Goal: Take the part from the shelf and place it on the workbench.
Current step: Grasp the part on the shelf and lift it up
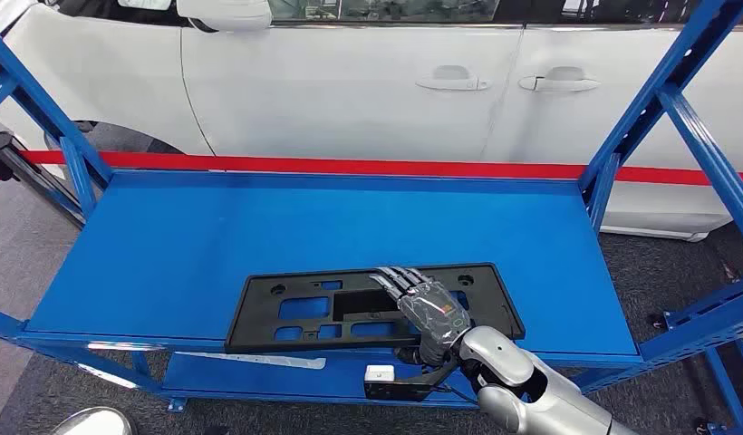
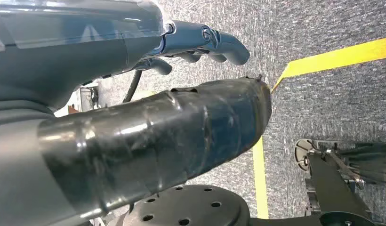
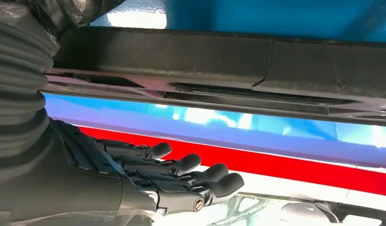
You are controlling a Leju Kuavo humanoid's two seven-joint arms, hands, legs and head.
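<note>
One black plastic part [image 1: 372, 306] lies flat on the blue shelf [image 1: 168, 254], directly under the right hand [image 1: 420, 299], whose extended fingers grasp nothing.

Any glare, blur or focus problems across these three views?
Head view: sharp and evenly lit, soft sheen on the car doors. Left wrist view: the near dark cover is soft with streaky highlights; the carpet is sharper. Right wrist view: bright glare patches on the blue shelf; the part close up is blurred.
</note>
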